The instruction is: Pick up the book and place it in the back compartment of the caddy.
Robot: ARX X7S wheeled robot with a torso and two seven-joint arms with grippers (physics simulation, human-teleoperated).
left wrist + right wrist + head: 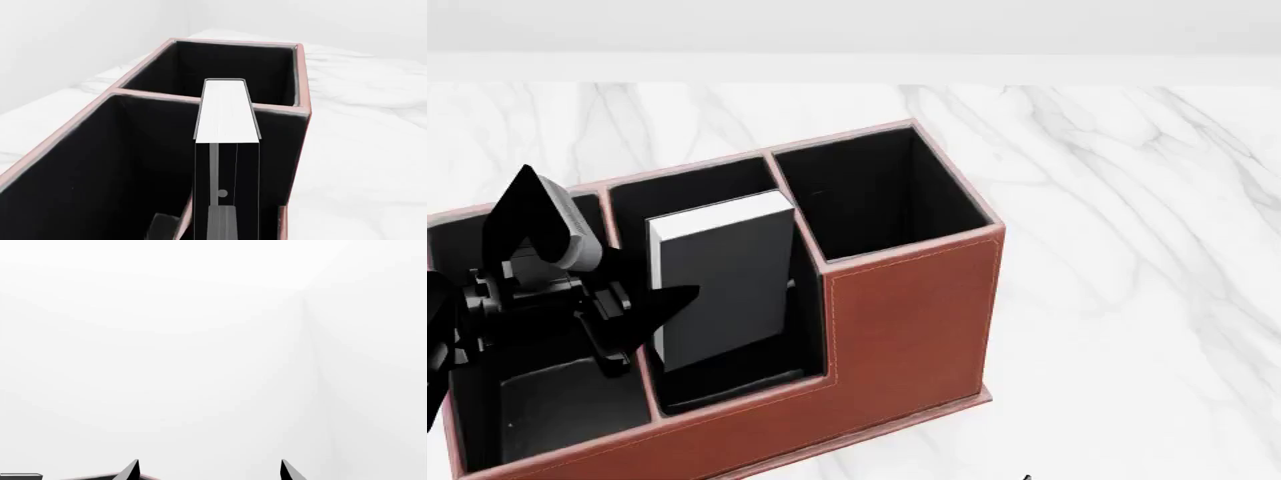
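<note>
We see the book [723, 285] held on end, partly lowered into the caddy [908, 310], in the middle pocket beside the tall end pocket, while our left gripper [627, 320] stays closed on it, the right gripper [210, 471] parted, idle.

Black-covered book [723, 285] with white page edges is held on end by the left gripper, leaning slightly, partly lowered into the back compartment [701, 195] — the middle section's rear pocket of the reddish-brown caddy [914, 320]. Caddy is sitting on white marble — black lining, pale stitched rims, stepped front wall.
</note>
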